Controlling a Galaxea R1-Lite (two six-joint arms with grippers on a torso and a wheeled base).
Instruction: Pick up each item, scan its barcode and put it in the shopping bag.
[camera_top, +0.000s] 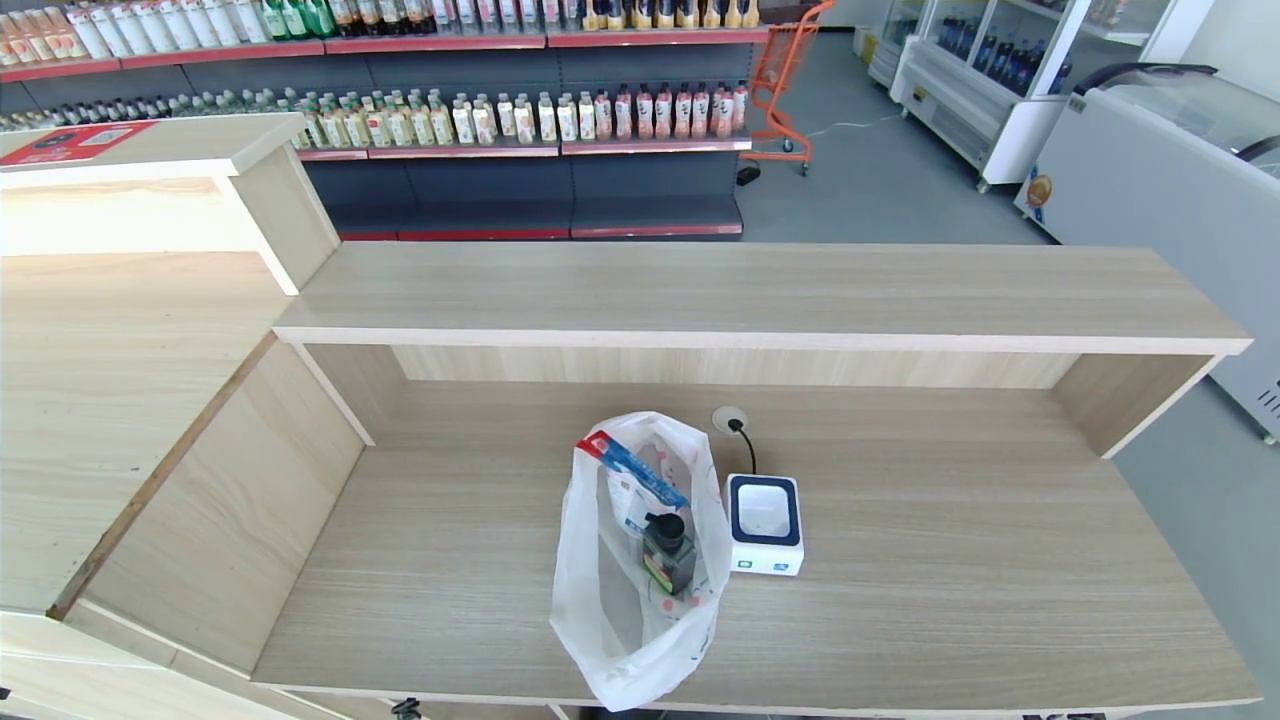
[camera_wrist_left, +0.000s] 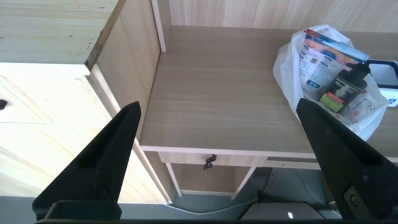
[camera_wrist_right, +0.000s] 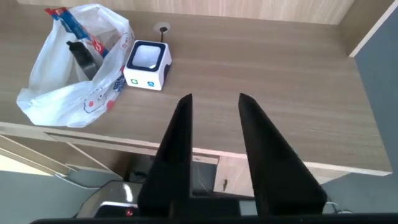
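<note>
A white plastic shopping bag (camera_top: 640, 590) stands open on the lower counter. Inside it are a dark bottle with a black cap (camera_top: 668, 553) and a blue-and-red packet (camera_top: 632, 475). Right beside the bag sits the white barcode scanner (camera_top: 765, 522), its cable running to a hole in the counter. My left gripper (camera_wrist_left: 219, 107) hangs wide open off the counter's front left corner, well clear of the bag (camera_wrist_left: 329, 68). My right gripper (camera_wrist_right: 214, 98) hovers at the front edge, right of the scanner (camera_wrist_right: 148, 64), its fingers a narrow gap apart and holding nothing.
A raised wooden shelf (camera_top: 760, 290) runs along the back of the counter, with side panels at both ends. A higher counter (camera_top: 120, 330) adjoins on the left. Bare counter top (camera_top: 980, 560) lies right of the scanner.
</note>
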